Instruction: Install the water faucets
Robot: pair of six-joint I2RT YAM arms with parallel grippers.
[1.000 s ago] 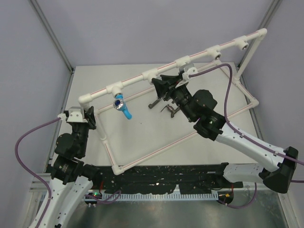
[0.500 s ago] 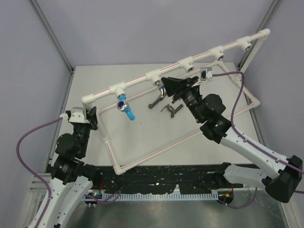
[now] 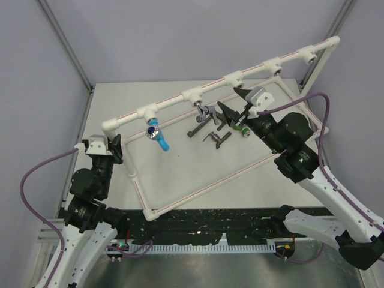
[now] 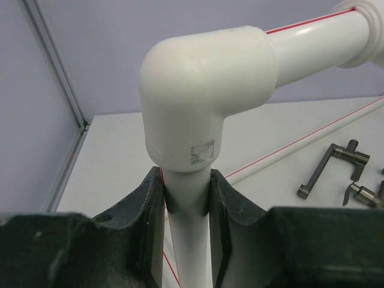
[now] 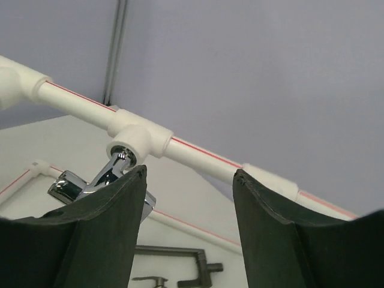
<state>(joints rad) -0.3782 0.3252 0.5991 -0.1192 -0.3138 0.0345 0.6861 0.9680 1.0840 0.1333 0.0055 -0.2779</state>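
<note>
The white pipe frame (image 3: 174, 101) stands tilted over the table. A blue faucet (image 3: 155, 134) hangs from its first socket. In the second socket sits the chrome faucet (image 3: 204, 113), which shows left of my right gripper's left finger as the chrome faucet (image 5: 90, 180). My right gripper (image 3: 233, 103) is open just right of it, nothing between the fingers of my right gripper (image 5: 189, 174). Two dark faucets (image 3: 198, 129) (image 3: 216, 139) lie on the table, and a green faucet (image 3: 242, 129) shows under the right wrist. My left gripper (image 4: 187, 192) is shut on the frame's upright pipe (image 4: 187, 240) below the elbow.
Three more sockets (image 3: 235, 78) along the top pipe stand without faucets. The frame's lower rectangle (image 3: 198, 189) rests on the white table (image 3: 174, 168). Grey walls and metal posts (image 3: 66, 48) close in the sides. A purple cable (image 3: 321, 120) loops off the right arm.
My right gripper has opened, let go of the chrome faucet and drawn back to the right. The chrome faucet stays in its socket. The left gripper has held its grip.
</note>
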